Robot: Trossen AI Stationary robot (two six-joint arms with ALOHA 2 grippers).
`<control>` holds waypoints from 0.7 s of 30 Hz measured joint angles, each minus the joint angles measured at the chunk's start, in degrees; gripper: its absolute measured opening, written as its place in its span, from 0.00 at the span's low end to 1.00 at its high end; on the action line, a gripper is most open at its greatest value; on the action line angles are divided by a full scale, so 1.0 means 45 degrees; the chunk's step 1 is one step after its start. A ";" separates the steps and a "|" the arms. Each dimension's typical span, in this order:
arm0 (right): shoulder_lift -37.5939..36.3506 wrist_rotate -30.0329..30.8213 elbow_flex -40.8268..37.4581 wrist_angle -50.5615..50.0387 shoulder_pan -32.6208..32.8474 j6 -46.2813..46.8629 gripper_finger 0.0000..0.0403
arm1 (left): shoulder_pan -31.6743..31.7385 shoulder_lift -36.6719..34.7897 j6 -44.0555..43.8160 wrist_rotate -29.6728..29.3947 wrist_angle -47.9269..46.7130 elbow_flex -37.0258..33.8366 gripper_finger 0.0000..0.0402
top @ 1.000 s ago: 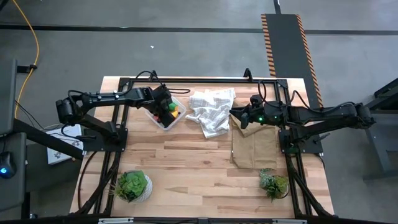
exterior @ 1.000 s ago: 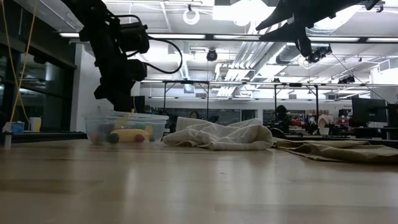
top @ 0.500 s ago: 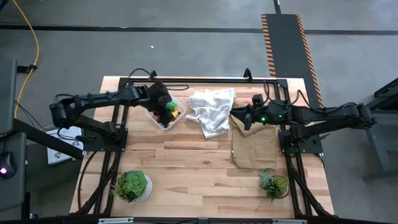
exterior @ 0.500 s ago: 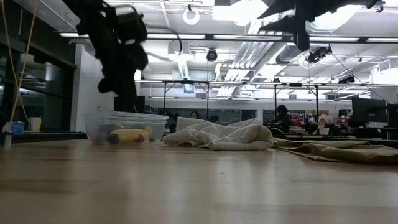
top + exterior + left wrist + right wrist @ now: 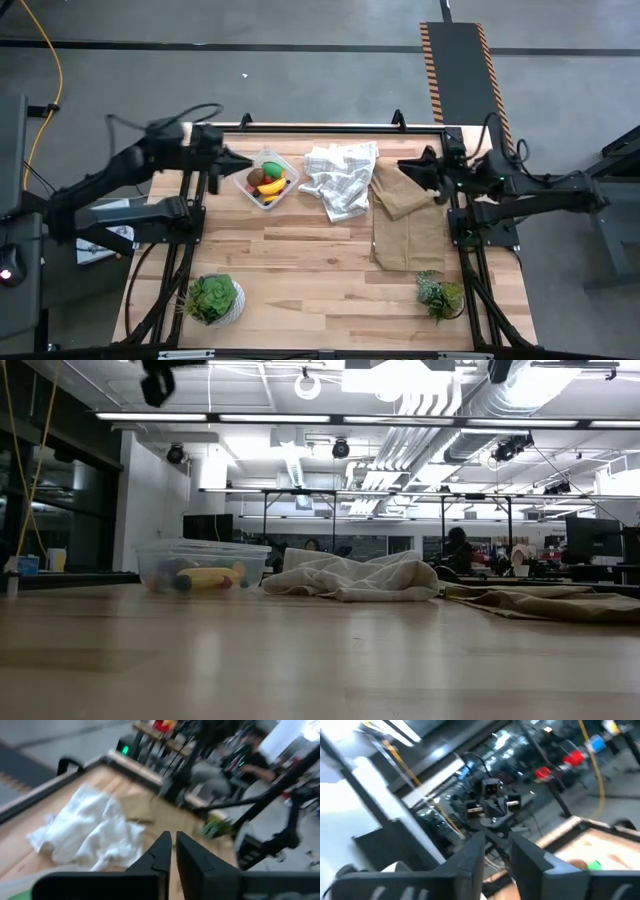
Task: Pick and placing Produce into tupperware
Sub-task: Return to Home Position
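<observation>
While neither claw holds anything, left gripper (image 5: 172, 840), pinched closed, sits just left of the tupperware (image 5: 284, 166); produce (image 5: 268, 182) lies inside it. Right gripper (image 5: 496, 840), slightly parted, well right of it. Risk: low homing sweep clips rim, tips produce out.

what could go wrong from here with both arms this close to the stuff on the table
1. The left pincer hangs beside the clear shallow plastic tupperware; a low swing might clip it and spill the piled toy produce.
2. The right pincer is over the crumpled brown cloth's edge; a dip could snag it and drag the white checked cloth beside it.
</observation>
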 joint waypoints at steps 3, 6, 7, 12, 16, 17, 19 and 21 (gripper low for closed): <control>-0.0188 -0.0075 0.0000 0.0307 0.0421 -0.0769 0.12 | 0.0000 -0.1293 -0.0439 0.0269 -0.0051 0.0000 0.01; -0.0218 -0.0077 0.0000 0.0310 0.0892 -0.1204 0.02 | -0.0004 -0.2257 -0.1083 0.0578 -0.0021 0.0000 0.02; -0.0212 -0.0075 0.0000 0.0310 0.1070 -0.1246 0.02 | 0.0000 -0.2546 -0.1306 0.0700 -0.0052 0.0000 0.02; -0.0223 -0.0060 0.0000 0.0294 0.2055 -0.1737 0.01 | -0.0001 -0.3988 -0.1718 0.1104 -0.0062 -0.0005 0.00; -0.0470 0.0306 0.0000 0.0203 0.2703 -0.2286 0.00 | 0.0000 -0.5079 -0.1576 0.0965 -0.0447 -0.0005 0.00; -0.0591 0.0493 0.0000 0.0006 0.2810 -0.2417 0.00 | 0.0000 -0.5352 -0.1480 0.0805 -0.0663 -0.0056 0.00; -0.0970 0.1295 0.0000 -0.0490 0.2912 -0.2609 0.00 | 0.0000 -0.5876 -0.1383 0.0391 -0.0754 -0.0401 0.00; -0.1439 0.2176 -0.0005 -0.0758 0.2851 -0.2839 0.00 | 0.0000 -0.6305 -0.1607 0.0190 -0.0104 -0.1098 0.00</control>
